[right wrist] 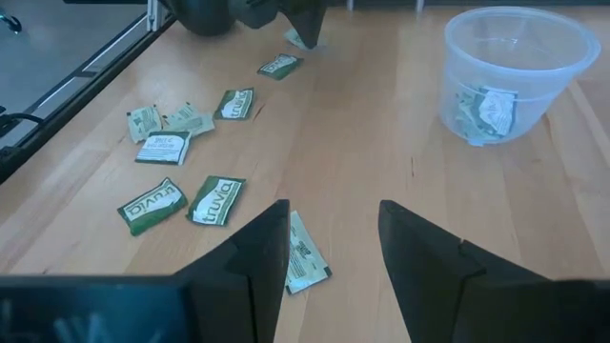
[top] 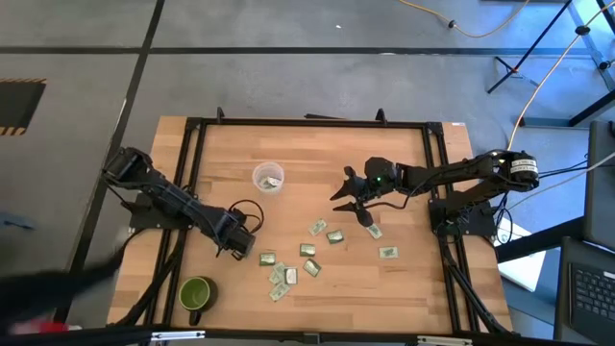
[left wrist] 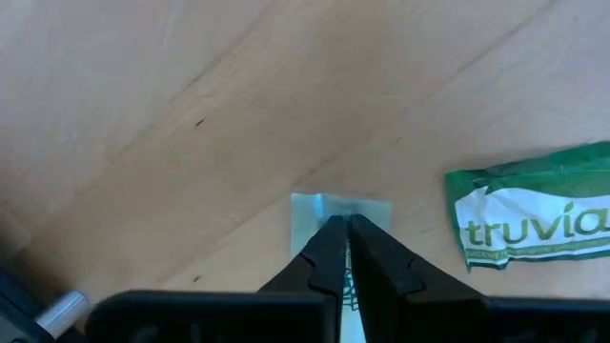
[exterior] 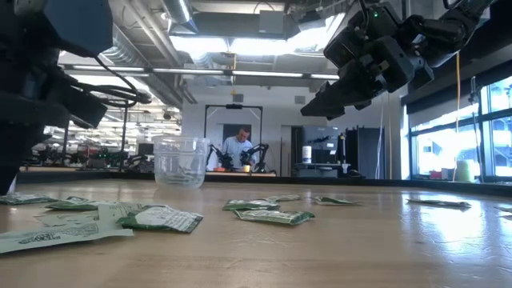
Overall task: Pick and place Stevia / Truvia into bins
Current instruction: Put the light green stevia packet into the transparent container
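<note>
On the pale wooden counter (top: 404,173), black-framed over grey floor, Truvia sachets (top: 309,252) lie scattered toward its near edge, the clear cup (top: 269,179) holding some mid-counter, the left gripper's (left wrist: 341,229) fingers clamped on one sachet (left wrist: 315,208), the right gripper's (right wrist: 334,250) fingers apart above the counter, a workshop with a person (exterior: 238,149) behind.

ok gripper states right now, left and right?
Left gripper: shut on a sachet, down at the table.
Right gripper: open, holding nothing, above the scattered sachets.
</note>
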Tool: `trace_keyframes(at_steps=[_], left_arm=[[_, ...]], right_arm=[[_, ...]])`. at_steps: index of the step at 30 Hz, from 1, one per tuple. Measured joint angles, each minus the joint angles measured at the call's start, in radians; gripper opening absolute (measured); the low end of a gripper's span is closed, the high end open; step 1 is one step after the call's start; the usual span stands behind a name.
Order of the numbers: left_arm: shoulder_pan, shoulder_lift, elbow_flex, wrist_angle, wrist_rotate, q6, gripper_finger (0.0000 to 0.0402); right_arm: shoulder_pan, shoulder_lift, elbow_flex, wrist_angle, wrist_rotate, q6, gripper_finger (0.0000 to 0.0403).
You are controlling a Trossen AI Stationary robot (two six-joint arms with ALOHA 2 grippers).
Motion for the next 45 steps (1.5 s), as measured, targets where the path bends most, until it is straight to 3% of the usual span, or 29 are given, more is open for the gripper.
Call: trace_keyframes(at_steps=[12,21,26,38,45], left_arm=[[-0.001,-0.002,-0.001,-0.001,-0.007,0.031,0.0004],[0.013,-0.002,-0.002,-0.011,0.001,0.018,0.0062],[0.013,-0.002,-0.002,-0.01,0.001,-0.004,0.0073],[0.013,-0.001,-0.002,0.003,0.005,-0.017,0.0008],[0.014,-0.008,0.006,-0.007,-0.012,0.068,0.0002]], right_arm=[[0.0,0.0,0.0,-0.001,0.0,0.002,0.0165],[0.0,0.0,0.0,-0.001,0.0,0.003,0.0165],[0.0,0.0,0.0,-0.002,0.0,0.003,0.0165],[0.0,0.0,0.0,-0.002,0.0,0.001,0.0165],[0.0,0.0,0.0,-0.002,0.0,0.0,0.0165]])
